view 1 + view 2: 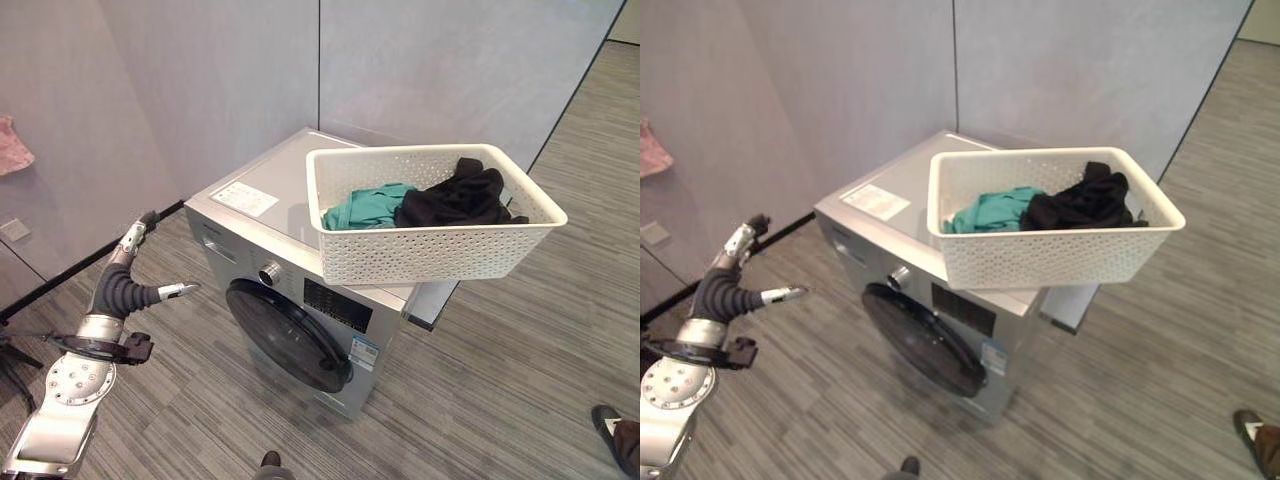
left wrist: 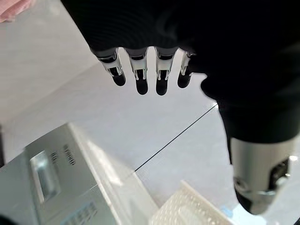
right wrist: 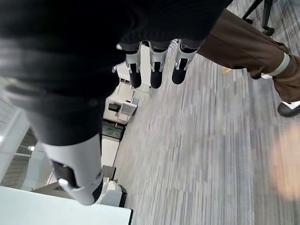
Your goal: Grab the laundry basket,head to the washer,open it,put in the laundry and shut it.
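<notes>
A silver front-loading washer (image 1: 262, 215) stands by the grey wall, its dark round door (image 1: 285, 335) closed. On its top sits a white perforated laundry basket (image 1: 430, 250), jutting past the washer's right edge. In it lie a teal garment (image 1: 365, 208) and a black one (image 1: 460, 195). My left hand (image 1: 128, 258) hovers to the left of the washer, higher than its top and apart from it. It is open, with straight fingers (image 2: 140, 70) and the thumb out to the side. My right hand (image 3: 154, 65) is open over the carpet and holds nothing.
A person's leg in brown trousers (image 3: 253, 51) stands near my right hand, and a shoe (image 1: 615, 430) shows at the lower right. A pink cloth (image 1: 10, 145) hangs at the far left wall. Grey striped carpet (image 1: 500, 360) surrounds the washer.
</notes>
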Controlling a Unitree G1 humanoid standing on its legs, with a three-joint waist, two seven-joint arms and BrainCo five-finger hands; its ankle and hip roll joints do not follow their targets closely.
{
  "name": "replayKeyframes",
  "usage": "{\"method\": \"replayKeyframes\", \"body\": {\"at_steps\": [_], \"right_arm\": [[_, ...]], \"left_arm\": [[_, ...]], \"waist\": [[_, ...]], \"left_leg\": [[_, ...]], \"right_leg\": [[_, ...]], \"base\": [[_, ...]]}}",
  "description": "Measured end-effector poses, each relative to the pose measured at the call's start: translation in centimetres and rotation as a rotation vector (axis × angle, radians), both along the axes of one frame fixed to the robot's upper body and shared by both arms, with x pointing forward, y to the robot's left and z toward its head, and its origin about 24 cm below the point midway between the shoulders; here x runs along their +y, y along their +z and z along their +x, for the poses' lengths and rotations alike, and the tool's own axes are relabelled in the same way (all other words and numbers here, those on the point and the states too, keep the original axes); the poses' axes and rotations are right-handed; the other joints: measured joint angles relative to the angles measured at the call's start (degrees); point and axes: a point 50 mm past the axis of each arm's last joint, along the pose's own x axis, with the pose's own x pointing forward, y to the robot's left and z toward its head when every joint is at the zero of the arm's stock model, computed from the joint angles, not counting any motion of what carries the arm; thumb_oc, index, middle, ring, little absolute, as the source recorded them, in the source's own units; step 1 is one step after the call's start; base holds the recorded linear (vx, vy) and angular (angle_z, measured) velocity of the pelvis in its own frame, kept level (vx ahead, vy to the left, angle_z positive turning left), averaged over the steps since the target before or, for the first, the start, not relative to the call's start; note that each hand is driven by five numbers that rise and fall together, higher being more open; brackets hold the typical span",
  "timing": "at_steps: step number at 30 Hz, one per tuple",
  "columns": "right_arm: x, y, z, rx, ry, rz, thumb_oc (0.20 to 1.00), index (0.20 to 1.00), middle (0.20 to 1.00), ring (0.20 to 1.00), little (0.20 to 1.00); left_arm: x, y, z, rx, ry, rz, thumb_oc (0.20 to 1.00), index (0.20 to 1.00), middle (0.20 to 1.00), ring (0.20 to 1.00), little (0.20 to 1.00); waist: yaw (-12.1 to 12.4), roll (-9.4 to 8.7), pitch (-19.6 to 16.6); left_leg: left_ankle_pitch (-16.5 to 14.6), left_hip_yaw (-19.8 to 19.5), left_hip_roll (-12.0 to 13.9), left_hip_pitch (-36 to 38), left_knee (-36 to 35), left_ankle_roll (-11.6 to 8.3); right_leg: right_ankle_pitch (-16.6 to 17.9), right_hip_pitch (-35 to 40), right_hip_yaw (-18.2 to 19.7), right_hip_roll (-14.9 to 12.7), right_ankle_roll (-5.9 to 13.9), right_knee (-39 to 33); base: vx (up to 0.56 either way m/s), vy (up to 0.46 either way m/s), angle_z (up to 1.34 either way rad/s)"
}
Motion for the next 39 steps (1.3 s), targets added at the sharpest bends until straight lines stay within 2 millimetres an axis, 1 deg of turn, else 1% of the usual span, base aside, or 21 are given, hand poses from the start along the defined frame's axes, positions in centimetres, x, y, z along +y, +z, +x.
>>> {"method": "replayKeyframes", "body": {"at_steps": [2, 4, 6, 7, 8, 10, 11, 13, 16, 17, 22, 23, 25, 27, 28, 29, 31, 32, 34, 37, 39], "right_arm": [[0.4, 0.3, 0.5, -0.008, 0.017, -0.019, 1.0, 1.0, 1.0, 1.0, 1.0], [0.4, 0.9, 1.1, -0.033, 0.004, -0.026, 1.0, 1.0, 1.0, 1.0, 1.0], [0.5, 1.6, 1.9, -0.058, 0.009, -0.03, 1.0, 1.0, 1.0, 1.0, 1.0], [0.0, 2.5, 2.9, -0.029, -0.014, -0.037, 1.0, 1.0, 1.0, 1.0, 1.0], [-0.3, 3.2, 3.1, -0.03, -0.027, -0.049, 1.0, 1.0, 1.0, 1.0, 1.0], [-0.3, 4.4, 4.0, -0.051, -0.035, -0.052, 1.0, 1.0, 1.0, 1.0, 1.0], [-0.5, 5.3, 4.4, -0.07, -0.048, -0.05, 1.0, 1.0, 1.0, 1.0, 1.0], [-0.5, 6.1, 4.8, -0.084, -0.044, -0.059, 1.0, 1.0, 1.0, 1.0, 1.0], [-0.3, 6.0, 5.2, -0.064, -0.039, -0.062, 1.0, 1.0, 1.0, 1.0, 1.0], [-0.2, 5.7, 5.2, -0.039, -0.036, -0.063, 1.0, 1.0, 1.0, 1.0, 1.0], [0.6, 5.9, 6.6, -0.058, 0.012, -0.044, 1.0, 1.0, 1.0, 1.0, 1.0], [0.7, 5.7, 6.7, -0.053, 0.017, -0.038, 1.0, 1.0, 1.0, 1.0, 1.0], [1.2, 5.3, 7.2, -0.063, 0.034, -0.019, 1.0, 1.0, 1.0, 1.0, 1.0], [2.1, 4.8, 7.9, -0.073, 0.064, -0.007, 1.0, 1.0, 1.0, 1.0, 1.0], [4.5, 4.0, 10.0, -0.106, 0.161, 0.017, 1.0, 1.0, 1.0, 1.0, 1.0], [5.6, 3.6, 10.8, -0.12, 0.202, 0.03, 1.0, 1.0, 1.0, 1.0, 1.0], [6.9, 3.3, 11.7, -0.135, 0.249, 0.044, 1.0, 1.0, 1.0, 1.0, 1.0], [7.6, 3.3, 12.1, -0.149, 0.265, 0.051, 1.0, 1.0, 1.0, 1.0, 1.0], [9.7, 3.2, 13.4, -0.18, 0.341, 0.06, 1.0, 1.0, 1.0, 1.0, 1.0], [11.8, 4.1, 14.5, -0.238, 0.424, 0.056, 1.0, 1.0, 1.0, 1.0, 1.0], [12.2, 4.4, 14.7, -0.253, 0.44, 0.055, 1.0, 1.0, 1.0, 1.0, 1.0]], "left_arm": [[-0.3, -1.0, -0.1, 0.043, -0.003, -0.022, 1.0, 1.0, 1.0, 1.0, 1.0], [-0.6, -1.6, 0.2, 0.065, -0.002, -0.036, 1.0, 1.0, 1.0, 1.0, 1.0], [-0.6, -1.4, 0.5, 0.058, 0.002, -0.035, 1.0, 1.0, 1.0, 1.0, 1.0], [-1.3, -0.9, 1.5, 0.033, -0.021, -0.035, 1.0, 1.0, 1.0, 1.0, 1.0], [-1.9, -0.6, 2.0, 0.015, -0.047, -0.036, 1.0, 1.0, 1.0, 1.0, 1.0], [-2.4, -0.2, 2.5, -0.002, -0.069, -0.037, 1.0, 1.0, 1.0, 1.0, 1.0], [-3.1, 0.0, 2.9, -0.01, -0.096, -0.038, 1.0, 1.0, 1.0, 1.0, 1.0], [-3.4, 0.1, 3.1, -0.011, -0.11, -0.039, 1.0, 1.0, 1.0, 1.0, 1.0], [-3.4, 0.1, 3.1, -0.01, -0.11, -0.046, 1.0, 1.0, 1.0, 1.0, 1.0], [-3.4, 0.1, 3.1, -0.01, -0.11, -0.049, 1.0, 1.0, 1.0, 1.0, 1.0], [-3.5, -0.1, 3.1, -0.003, -0.114, -0.06, 1.0, 1.0, 1.0, 1.0, 1.0], [-3.5, -0.1, 3.1, -0.003, -0.113, -0.06, 1.0, 1.0, 1.0, 1.0, 1.0], [-3.5, -0.1, 3.1, 0.001, -0.11, -0.061, 1.0, 1.0, 1.0, 1.0, 1.0], [-3.4, -0.2, 3.1, 0.002, -0.105, -0.062, 1.0, 1.0, 1.0, 1.0, 1.0], [-3.3, -0.1, 3.1, -0.001, -0.092, -0.069, 1.0, 1.0, 1.0, 1.0, 1.0], [-3.5, -0.1, 3.2, -0.003, -0.094, -0.073, 1.0, 1.0, 1.0, 1.0, 1.0], [-3.5, 0.0, 3.3, -0.009, -0.096, -0.076, 1.0, 1.0, 1.0, 1.0, 1.0], [-3.5, 0.0, 3.3, -0.011, -0.091, -0.077, 1.0, 1.0, 1.0, 1.0, 1.0], [-3.4, 0.1, 3.3, -0.021, -0.074, -0.081, 1.0, 1.0, 1.0, 1.0, 1.0], [-3.3, 0.2, 3.3, -0.029, -0.064, -0.082, 1.0, 1.0, 1.0, 1.0, 1.0], [-3.4, 0.2, 3.4, -0.031, -0.064, -0.082, 1.0, 1.0, 1.0, 1.0, 1.0]], "waist": [[0.44, 0.06, -0.02], [1.03, 0.09, -0.04], [1.49, -0.24, 0.09], [2.54, -0.56, 0.21], [2.83, -0.51, 0.17], [3.15, -0.91, 0.43], [3.99, -1.27, 0.66], [4.81, -1.74, 0.92], [6.1, -2.01, 1.1], [6.57, -1.98, 1.09], [9.6, -0.9, 1.39], [9.99, -0.77, 1.45], [10.35, -0.79, 1.49], [10.72, -0.75, 1.52], [10.3, -0.84, 1.59], [10.09, -0.85, 1.64], [10.36, -0.78, 1.74], [10.43, -0.82, 1.76], [10.71, -0.99, 2.49], [10.7, -1.36, 3.79], [10.85, -1.66, 4.2]], "left_leg": [[0.0, 0.0, 0.07, -0.01, 0.05, 0.0], [0.01, -0.06, 0.11, -0.33, 0.13, 0.0], [0.0, -0.24, 0.1, -0.38, 0.14, 0.0], [0.04, -0.42, -0.14, -0.47, 0.19, 0.0], [0.09, -0.68, -0.26, -0.52, 0.24, -0.05], [0.2, -1.23, -0.44, -0.73, 0.23, -0.17], [0.2, -1.37, -0.56, -0.91, 0.2, -0.18], [0.2, -1.55, -0.79, -1.22, 0.19, -0.18], [0.31, -1.9, -1.04, -1.54, 0.2, -0.37], [0.41, -3.33, -1.31, -2.18, 0.24, -0.5], [0.62, -4.81, -1.88, -3.04, 0.25, -0.53], [0.79, -5.95, -2.12, -3.81, 0.2, -0.57], [0.85, -6.46, -2.23, -4.45, 0.32, -0.57], [0.88, -6.75, -2.37, -4.58, 0.26, -0.59], [0.88, -6.94, -2.36, -4.58, 0.22, -0.6], [0.89, -6.94, -2.34, -4.62, 0.21, -0.61], [0.88, -7.1, -2.39, -4.99, 0.17, -0.62], [0.88, -7.2, -2.39, -5.25, 0.21, -0.62], [0.92, -7.46, -2.43, -5.6, 0.22, -0.68], [0.92, -7.65, -2.52, -5.65, 0.21, -0.68], [0.92, -7.74, -2.59, -5.7, 0.2, -0.68]], "right_leg": [[-0.01, 0.0, 0.06, 0.07, -0.01, 0.0], [0.02, -0.06, 0.08, 0.12, -0.04, 0.0], [0.01, -0.07, 0.0, 0.12, -0.03, 0.0], [0.05, 0.03, -0.1, 0.09, 0.01, 0.0], [0.12, -0.03, -0.34, -0.02, 0.1, 0.0], [0.27, 0.0, -0.73, 0.03, 0.15, 0.0], [0.33, -0.06, -0.87, -0.05, 0.35, 0.0], [0.34, -0.16, -1.06, -0.12, 0.37, 0.0], [0.29, -0.17, -1.59, -0.19, 0.45, -0.01], [0.1, 0.22, -3.07, -0.18, 0.57, -0.01], [-0.24, 0.45, -4.56, -0.33, 0.87, -0.02], [-0.46, 0.41, -5.62, -0.33, 1.03, -0.02], [-0.54, 0.11, -6.12, -0.31, 1.08, -0.02], [-0.64, 0.16, -6.52, -0.37, 1.19, -0.02], [-0.69, 0.25, -6.68, -0.31, 1.21, -0.02], [-0.7, 0.19, -6.68, -0.3, 1.2, -0.02], [-0.79, -0.04, -6.87, -0.32, 1.23, -0.02], [-0.82, -0.21, -6.92, -0.31, 1.2, -0.02], [-0.83, -0.45, -7.05, -0.26, 1.19, -0.01], [-0.86, -0.37, -7.06, -0.31, 1.17, -0.01], [-0.86, -0.34, -7.06, -0.35, 1.16, -0.01]], "base": [[0.0, 0.0, 0.0], [0.0, 0.0, 0.0], [0.03, -0.009, 0.04], [0.01, -0.001, 0.07], [-0.01, 0.016, 0.12], [0.02, -0.001, 0.11], [0.03, -0.005, 0.08], [0.02, 0.005, 0.07], [0.02, -0.001, 0.14], [0.01, 0.006, 0.33], [0.02, 0.008, 0.23], [0.02, 0.009, 0.3], [0.03, 0.005, 0.2], [0.03, 0.005, 0.08], [0.02, 0.005, 0.05], [0.01, 0.005, 0.04], [0.01, 0.002, 0.05], [0.0, -0.003, 0.07], [0.01, -0.004, 0.05], [0.02, -0.003, 0.04], [0.0, 0.0, 0.0]]}}
